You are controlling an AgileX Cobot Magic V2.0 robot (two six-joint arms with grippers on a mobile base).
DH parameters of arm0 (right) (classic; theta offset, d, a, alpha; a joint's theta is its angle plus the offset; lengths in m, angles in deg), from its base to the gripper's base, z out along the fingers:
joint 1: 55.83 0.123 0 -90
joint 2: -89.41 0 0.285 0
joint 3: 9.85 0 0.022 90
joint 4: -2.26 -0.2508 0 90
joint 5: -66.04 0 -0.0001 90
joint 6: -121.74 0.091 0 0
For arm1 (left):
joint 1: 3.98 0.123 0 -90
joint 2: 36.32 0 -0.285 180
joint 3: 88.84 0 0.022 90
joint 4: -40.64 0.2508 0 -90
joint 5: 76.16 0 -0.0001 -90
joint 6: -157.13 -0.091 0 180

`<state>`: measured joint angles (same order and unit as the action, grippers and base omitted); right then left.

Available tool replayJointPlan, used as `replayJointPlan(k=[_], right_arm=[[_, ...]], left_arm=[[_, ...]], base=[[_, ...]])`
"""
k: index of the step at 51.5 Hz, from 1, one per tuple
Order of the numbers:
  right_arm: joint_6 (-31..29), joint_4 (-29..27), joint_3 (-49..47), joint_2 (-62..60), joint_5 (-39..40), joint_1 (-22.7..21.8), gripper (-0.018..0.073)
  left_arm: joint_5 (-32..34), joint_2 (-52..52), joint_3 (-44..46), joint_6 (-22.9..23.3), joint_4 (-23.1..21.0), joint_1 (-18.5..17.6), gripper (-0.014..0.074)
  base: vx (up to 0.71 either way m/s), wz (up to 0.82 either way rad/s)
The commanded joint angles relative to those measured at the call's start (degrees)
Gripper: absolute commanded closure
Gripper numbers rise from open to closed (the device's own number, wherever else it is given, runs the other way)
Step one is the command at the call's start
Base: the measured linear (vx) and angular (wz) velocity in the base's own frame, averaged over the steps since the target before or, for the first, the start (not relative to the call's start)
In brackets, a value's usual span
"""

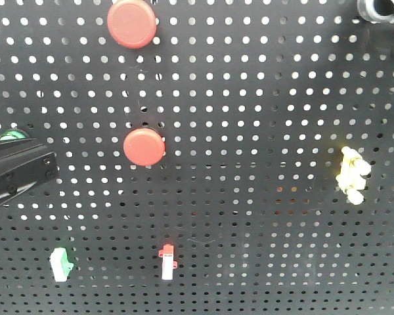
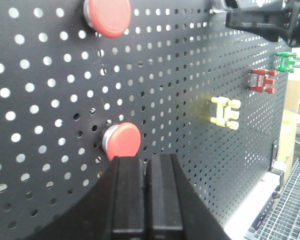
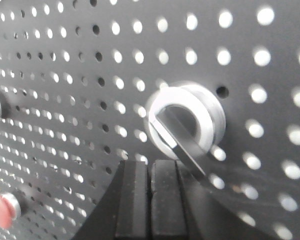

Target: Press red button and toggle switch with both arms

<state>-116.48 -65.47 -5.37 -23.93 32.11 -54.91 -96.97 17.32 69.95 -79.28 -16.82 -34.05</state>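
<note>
The larger red button (image 1: 131,23) sits at the top of the black pegboard (image 1: 249,98); it also shows in the left wrist view (image 2: 108,15). A slightly smaller red button (image 1: 144,146) is mounted below it. My left gripper (image 2: 145,161) is shut and empty, its tips just under the smaller red button (image 2: 122,141); in the front view it (image 1: 51,165) comes in from the left. My right gripper (image 3: 151,165) is shut and empty, its tips right below a silver-ringed switch (image 3: 186,125) with a black lever. That switch (image 1: 373,8) is at the board's top right corner.
A yellow toggle (image 1: 351,174), a red-and-white switch (image 1: 167,261) and a green-and-white switch (image 1: 61,264) are mounted lower on the board. A green button (image 1: 10,136) peeks out behind my left gripper. The right arm (image 2: 270,20) crosses the left wrist view's top right.
</note>
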Motion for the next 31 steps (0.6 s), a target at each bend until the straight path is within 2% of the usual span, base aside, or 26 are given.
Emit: replayJointPlan(k=[1, 9, 14, 18, 21, 31], right_arm=[[-0.55, -1.27, 3.25, -3.34, 6.84, -0.49, 0.0562], [-6.9, -1.22, 15.91, -12.37, 12.09, -0.49, 0.0562], [-12.69, -1.22, 22.49, -18.26, 12.18, -0.49, 0.0562], [-16.2, -1.22, 28.76, -24.71, 12.23, -0.49, 0.0562], [-17.18, -1.16, 32.6, -29.75, 12.39, -0.49, 0.0562], [-16.88, 3.16, 42.68, -43.31, 12.48, -0.49, 0.0562]], left_arm=[[2.55, -0.42, 1.39, 1.17, 0.44, 0.22, 0.0594], [1.79, -0.42, -1.43, 9.2, 8.83, 0.22, 0.0594], [0.71, -0.96, -6.3, 14.9, 15.79, 0.22, 0.0594], [0.66, -2.69, -11.13, 17.94, 19.48, 0.22, 0.0594], [0.66, -4.61, -14.71, 19.06, 20.89, 0.22, 0.0594], [0.77, -14.21, -25.41, 19.63, 20.89, 0.22, 0.0594]], base=[[0.0, 0.0], [0.0, 0.0], [0.0, 0.0], [0.0, 0.0], [0.0, 0.0], [0.0, 0.0]])
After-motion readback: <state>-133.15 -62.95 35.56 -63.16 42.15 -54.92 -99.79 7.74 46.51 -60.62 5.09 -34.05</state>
